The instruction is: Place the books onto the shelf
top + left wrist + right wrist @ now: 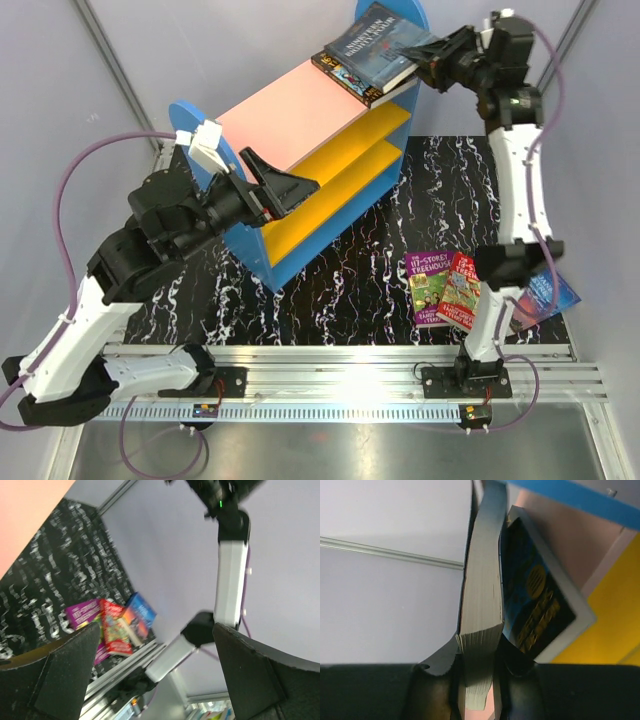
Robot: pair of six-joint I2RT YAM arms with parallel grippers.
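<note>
- Right gripper (420, 52): clenched on the page edge of the grey book (372, 40), with 1 finger on each cover, as the right wrist view shows
- Grey book: lies askew on a dark book (343, 72) at the far end of the shelf (205, 115), on the pink top (290, 115); whether its full weight rests there cannot be told
- Left gripper (290, 185): released, jaws wide apart with nothing between them, hovering just beside the near end of the pink top
- Table (340, 290): 3 books lie flat near the right arm's base: a purple book (428, 288) and a red book (462, 290) touching, and a blue book (552, 292) partly hidden behind the arm
- Step in hand, as judged: setting down the 2nd book, so the task is under half done, with 2 of 5 visible books on the shelf
- Next move, as judged: the right gripper should let go and draw back along the plane of the covers, so that neither finger drags the grey book off the dark one; then 1 arm must go to the 3 books on the table, where flat covers leave little edge to pinch
</note>
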